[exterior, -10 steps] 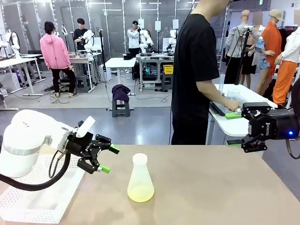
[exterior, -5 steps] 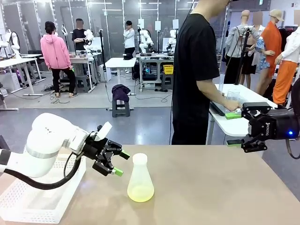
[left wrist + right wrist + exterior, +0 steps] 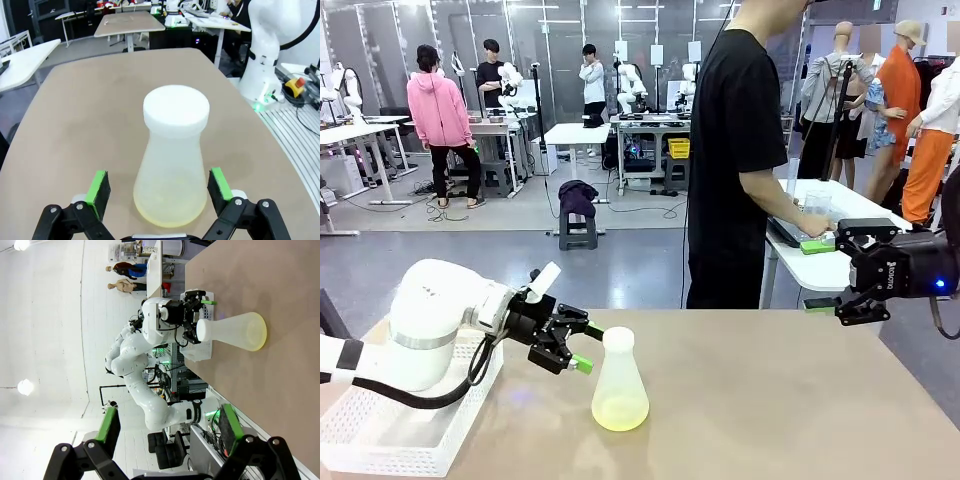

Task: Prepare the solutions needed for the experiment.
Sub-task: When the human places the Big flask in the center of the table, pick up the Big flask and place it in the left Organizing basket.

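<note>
A frosted conical flask [image 3: 620, 385] with a white cap stands upright on the tan table [image 3: 770, 400]. A little pale yellow-green solution [image 3: 620, 412] tints its wide base. My left gripper [image 3: 587, 347] is open at the flask's left side, level with its neck. In the left wrist view the flask [image 3: 172, 160] stands between the green pads [image 3: 99, 184] of my left gripper [image 3: 160, 186], with a gap on each side. My right gripper [image 3: 820, 275] hangs open and empty above the table's far right edge. The right wrist view shows my right gripper [image 3: 169, 427] open, the flask [image 3: 235, 330] far off.
A white perforated tray [image 3: 380, 430] sits under my left arm at the table's left end. A person in a black shirt [image 3: 735, 150] stands at the far side, turned to another white table [image 3: 820, 262] on the right.
My left arm has swung right and a little down towards the flask, bringing its open fingers to the flask's side. The flask and my right arm have not moved.
</note>
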`<state>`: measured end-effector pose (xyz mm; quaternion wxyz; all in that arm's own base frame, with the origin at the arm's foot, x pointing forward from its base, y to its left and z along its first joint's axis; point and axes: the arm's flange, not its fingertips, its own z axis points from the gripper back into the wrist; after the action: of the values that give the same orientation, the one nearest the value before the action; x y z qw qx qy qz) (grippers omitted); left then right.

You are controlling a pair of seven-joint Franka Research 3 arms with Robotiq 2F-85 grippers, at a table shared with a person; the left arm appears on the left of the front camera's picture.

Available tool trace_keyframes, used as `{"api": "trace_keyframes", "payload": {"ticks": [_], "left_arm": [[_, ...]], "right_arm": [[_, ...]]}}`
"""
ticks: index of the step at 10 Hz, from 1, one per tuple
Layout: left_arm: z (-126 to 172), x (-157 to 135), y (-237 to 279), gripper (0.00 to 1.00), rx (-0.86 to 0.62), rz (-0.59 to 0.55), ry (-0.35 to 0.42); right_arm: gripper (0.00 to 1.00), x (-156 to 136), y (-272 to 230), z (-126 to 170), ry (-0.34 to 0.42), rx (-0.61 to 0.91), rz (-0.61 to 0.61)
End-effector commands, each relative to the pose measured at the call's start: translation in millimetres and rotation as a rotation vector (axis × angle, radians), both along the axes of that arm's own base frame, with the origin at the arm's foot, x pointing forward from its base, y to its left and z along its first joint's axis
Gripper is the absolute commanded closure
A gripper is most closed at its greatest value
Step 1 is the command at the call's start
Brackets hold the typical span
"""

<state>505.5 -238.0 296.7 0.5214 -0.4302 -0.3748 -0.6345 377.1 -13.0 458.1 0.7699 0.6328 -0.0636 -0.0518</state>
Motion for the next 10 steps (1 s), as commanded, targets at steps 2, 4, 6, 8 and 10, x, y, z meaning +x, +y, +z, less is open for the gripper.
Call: {"api": "trace_keyframes", "payload": {"ticks": [2, 4, 6, 8, 10], "left_arm": [[-8, 5, -22, 0.0, -0.009, -0.031, 0.055], [-14, 6, -32, 0.0, -0.028, -0.043, 0.071], [-14, 3, -39, 0.0, -0.06, -0.065, 0.087], [-17, 2, -43, 0.0, -0.084, -0.075, 0.111], [-20, 1, -47, 0.0, -0.11, -0.091, 0.133]], "right_arm": [[0.0, 1, -1, 2, -0.003, 0.0, 0.005], [0.0, 1, -1, 2, -0.003, 0.0, 0.005], [0.0, 1, -1, 2, -0.003, 0.0, 0.005], [0.0, 1, -1, 2, -0.003, 0.0, 0.005], [0.0, 1, -1, 2, -0.003, 0.0, 0.005]]}}
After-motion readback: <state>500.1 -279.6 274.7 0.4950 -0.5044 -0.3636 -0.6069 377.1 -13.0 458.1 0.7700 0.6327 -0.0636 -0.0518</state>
